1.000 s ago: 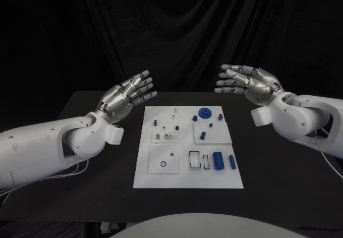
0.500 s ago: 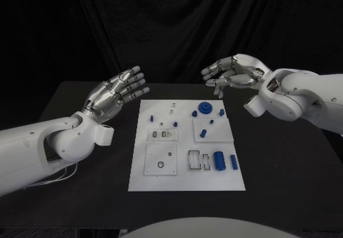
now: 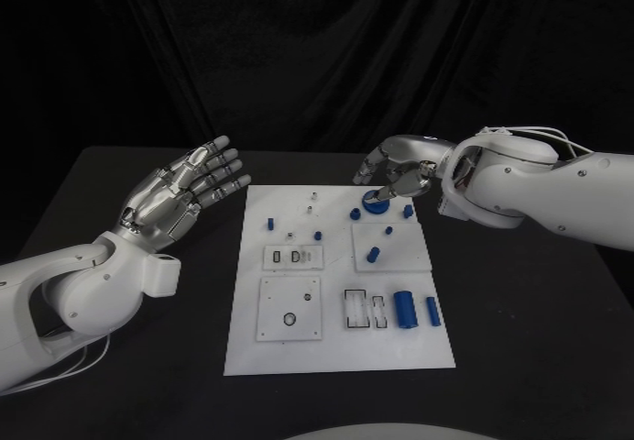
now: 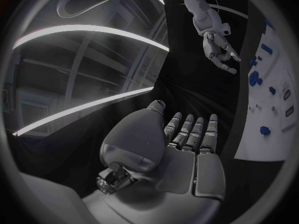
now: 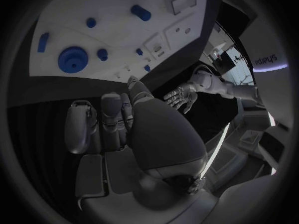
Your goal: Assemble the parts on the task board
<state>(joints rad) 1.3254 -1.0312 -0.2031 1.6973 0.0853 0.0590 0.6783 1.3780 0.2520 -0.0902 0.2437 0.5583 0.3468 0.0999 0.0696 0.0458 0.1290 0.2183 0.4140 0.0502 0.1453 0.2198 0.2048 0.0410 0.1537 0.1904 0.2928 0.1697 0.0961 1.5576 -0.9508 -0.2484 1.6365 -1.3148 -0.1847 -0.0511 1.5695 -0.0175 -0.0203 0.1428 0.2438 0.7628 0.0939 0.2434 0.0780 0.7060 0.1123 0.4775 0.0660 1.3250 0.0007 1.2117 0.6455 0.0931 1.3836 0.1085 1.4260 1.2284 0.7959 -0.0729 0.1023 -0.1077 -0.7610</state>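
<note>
Task board point(image 3: 337, 353), a white plate, lies lengthwise at the centre of the black worktop point(image 3: 529, 312). Left hand point(image 3: 179, 191) is raised above the worktop just off the board's left far corner, palm sideways, fingers straight and apart, nothing in it; the left wrist view shows the same flat, spread fingers point(image 4: 190, 134). Right hand point(image 3: 397, 174) hangs over the board's far right corner, fingers curled downward, fingertips directly above the blue gear point(image 3: 377, 203); cannot tell whether they touch it, and no part is seen held. In the right wrist view the gear point(image 5: 74, 58) lies flat on the board with clear space between it and the hand's fingers point(image 5: 112, 119). Other blue parts on the board: a large cylinder point(image 3: 406, 310) and a slim pin point(image 3: 432, 310) side by side near the right edge, a short peg point(image 3: 374, 254) on the raised square plate at mid-right, and a small peg point(image 3: 272, 223) near the left edge.
</note>
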